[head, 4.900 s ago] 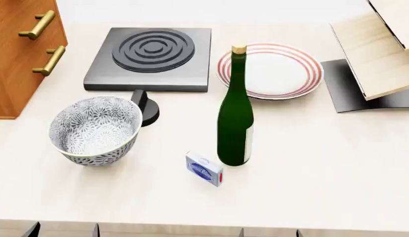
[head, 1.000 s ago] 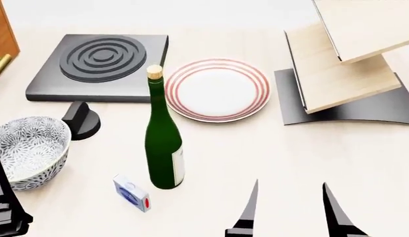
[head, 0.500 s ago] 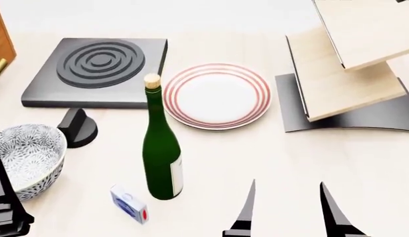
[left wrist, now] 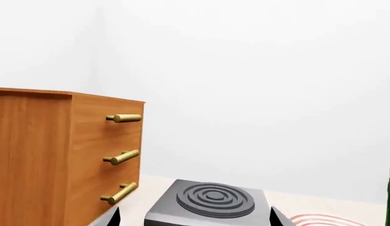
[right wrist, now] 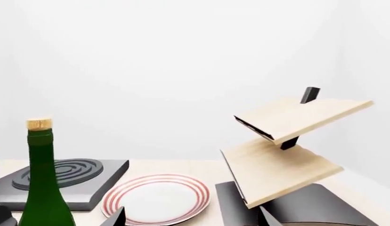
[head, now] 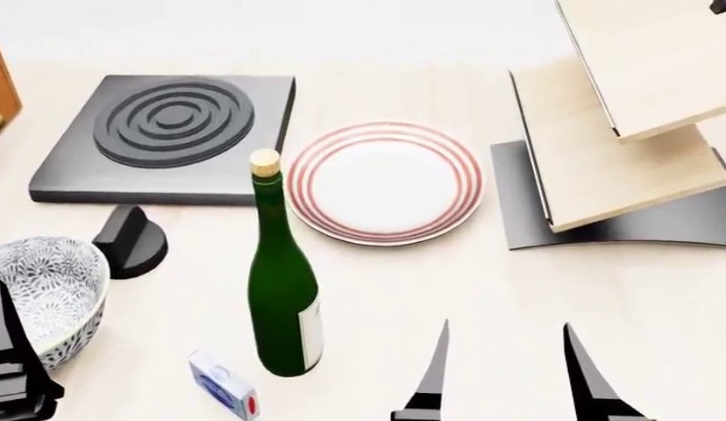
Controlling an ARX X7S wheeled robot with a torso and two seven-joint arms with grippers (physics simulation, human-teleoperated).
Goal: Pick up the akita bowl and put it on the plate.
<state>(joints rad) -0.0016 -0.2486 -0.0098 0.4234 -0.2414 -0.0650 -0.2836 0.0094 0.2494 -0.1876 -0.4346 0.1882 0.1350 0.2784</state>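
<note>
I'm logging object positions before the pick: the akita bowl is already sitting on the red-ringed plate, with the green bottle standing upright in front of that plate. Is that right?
Not quite. The akita bowl is not on the plate; it sits on the table, apart from the plate, which holds nothing. The head view shows this. The rest holds: the green bottle stands upright in front of the plate.

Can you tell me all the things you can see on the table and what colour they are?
Akita bowl: one, white with dark leafy pattern, near left edge.
Plate: one, white with red rings, middle.
Bottle: one, green with cork, upright in front of the plate.
Burner: one, dark grey, far left.
Knob: one, black, beside the bowl.
Small box: one, blue and white, near the bottle.
Shelf rack: one, pale wood on black base, right.
Drawers: one, brown with gold handles, far left.
Left hand: black, by the bowl.
Right hand: black, open.
</note>
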